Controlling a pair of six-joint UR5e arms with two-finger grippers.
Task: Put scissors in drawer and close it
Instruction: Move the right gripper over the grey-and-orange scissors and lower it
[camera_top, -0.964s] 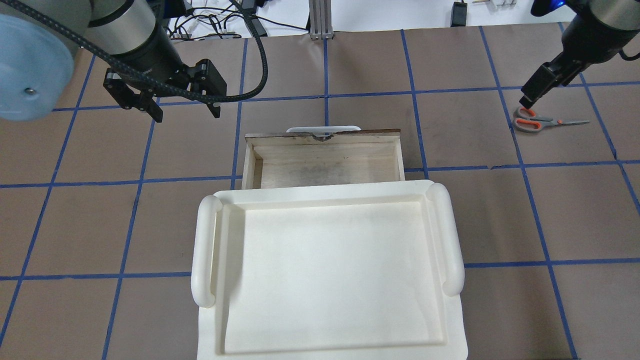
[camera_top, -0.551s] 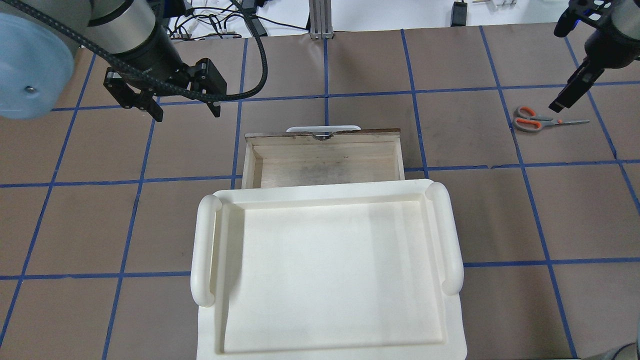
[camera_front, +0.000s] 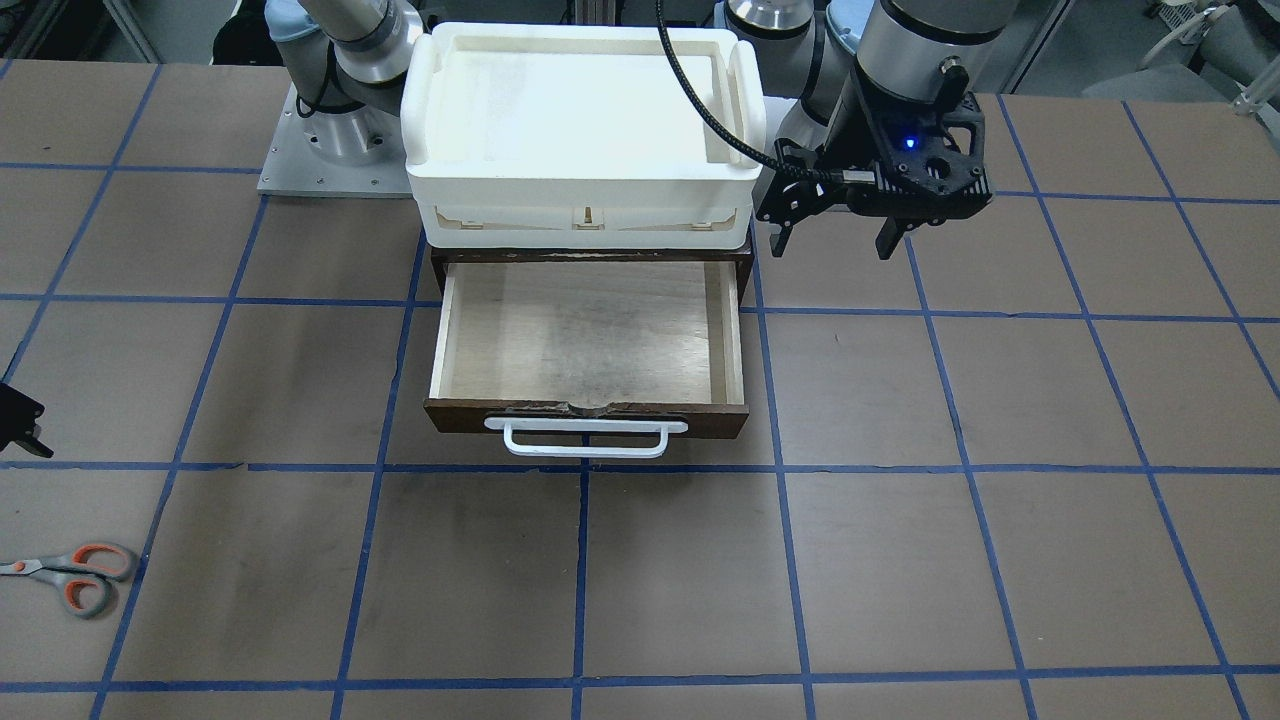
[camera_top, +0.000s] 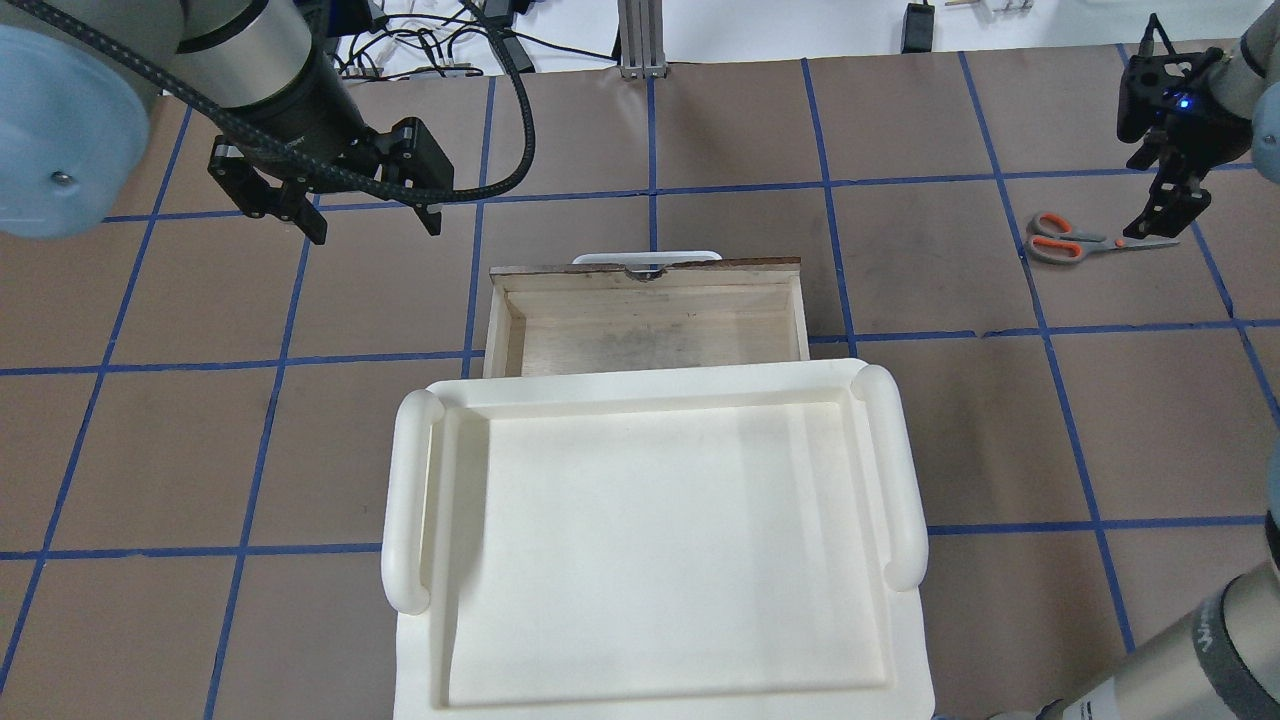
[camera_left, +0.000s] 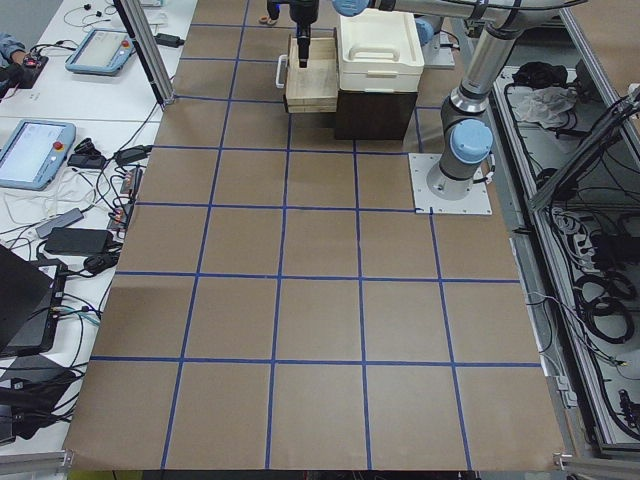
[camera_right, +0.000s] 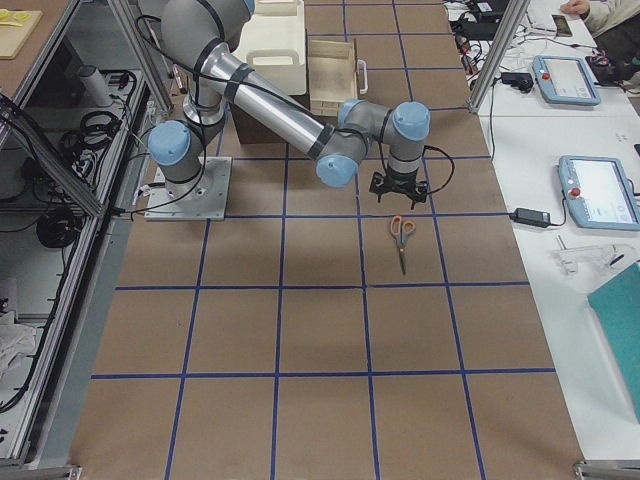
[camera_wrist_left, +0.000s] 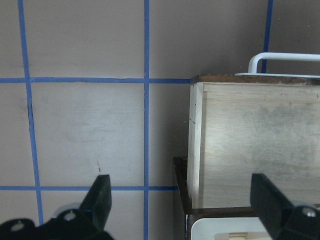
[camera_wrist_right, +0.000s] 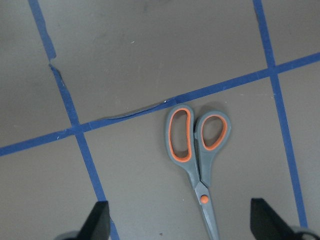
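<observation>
The scissors (camera_top: 1072, 244), with orange-and-grey handles, lie flat on the table at the far right, blades pointing right; they also show in the front view (camera_front: 72, 576) and the right wrist view (camera_wrist_right: 197, 150). My right gripper (camera_top: 1166, 214) is open and empty. It hovers over the blade end, with the scissors lying between its fingers (camera_wrist_right: 99, 220). The wooden drawer (camera_top: 650, 325) stands pulled open and holds nothing, its white handle (camera_front: 585, 438) on the far side from me. My left gripper (camera_top: 375, 230) is open and empty, above the table to the left of the drawer (camera_wrist_left: 260, 145).
A cream-white tray (camera_top: 640, 385) sits on top of the dark cabinet that holds the drawer, covering the drawer's near part. Brown table paper with a blue tape grid lies all around. Cables and equipment lie beyond the far table edge.
My right gripper has moved right from above the scissors' handles to above the blade end, and its wrist has turned. The left arm, drawer and scissors have not moved.
</observation>
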